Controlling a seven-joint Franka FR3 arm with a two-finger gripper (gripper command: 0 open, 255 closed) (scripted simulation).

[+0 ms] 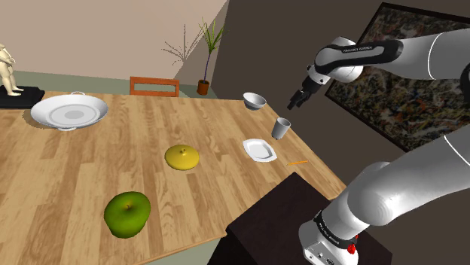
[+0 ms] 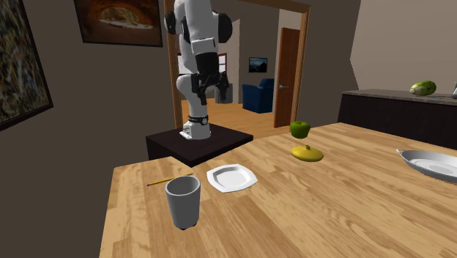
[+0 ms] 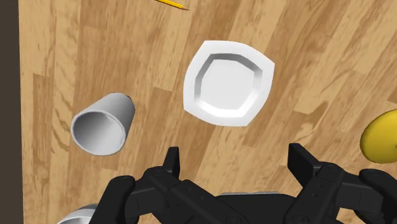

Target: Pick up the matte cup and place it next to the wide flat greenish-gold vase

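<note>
A grey matte cup (image 1: 281, 128) (image 2: 183, 201) (image 3: 102, 124) stands upright near the table edge. The squat greenish-gold vase (image 1: 182, 156) (image 2: 307, 153) (image 3: 382, 137) sits near the middle of the wooden table (image 1: 90, 173). My gripper (image 1: 297, 98) (image 3: 235, 162) hangs open and empty in the air, above the cup and a little toward the shoulder view's right. In the wrist view the cup lies outside the fingers, beyond one fingertip (image 3: 172, 160), and the vase lies past the other one.
A white square plate (image 1: 259, 149) (image 2: 232, 177) (image 3: 229, 81) lies between cup and vase. A small white bowl (image 1: 254, 100), a yellow pencil (image 1: 298, 161) (image 2: 165, 180), a green apple (image 1: 127, 214) (image 2: 299, 129) and a large white dish (image 1: 69, 111) (image 2: 432, 163) share the table.
</note>
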